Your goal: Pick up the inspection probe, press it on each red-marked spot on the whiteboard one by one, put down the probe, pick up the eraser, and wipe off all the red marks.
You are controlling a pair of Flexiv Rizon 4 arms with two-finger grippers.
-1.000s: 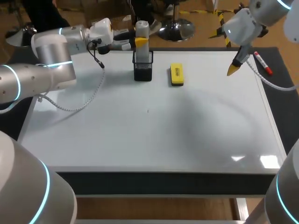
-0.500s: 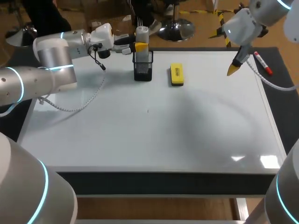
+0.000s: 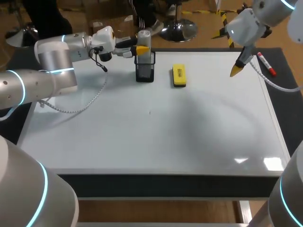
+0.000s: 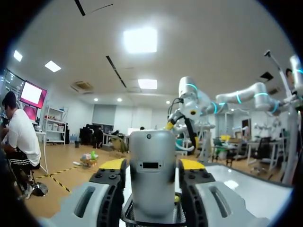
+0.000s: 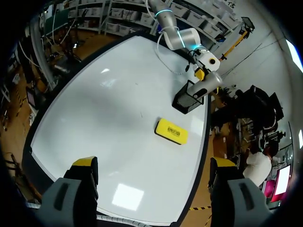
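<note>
The grey inspection probe stands upright in a black mesh holder at the back of the whiteboard. My left gripper sits around the probe's upper part. In the left wrist view its yellow-tipped fingers flank the probe with slim gaps, so it is open. The yellow eraser lies just right of the holder. My right gripper hangs open above the board's back right, far from both; the eraser lies to the left of it. I see no red marks on the board.
A red-capped marker lies on the dark mat past the board's right edge. A white cable from my left arm droops over the board's left part. A tiny dark speck sits near the middle.
My left gripper has lowered the probe into the holder, and its fingers have spread apart from the probe. The right arm has not moved.
</note>
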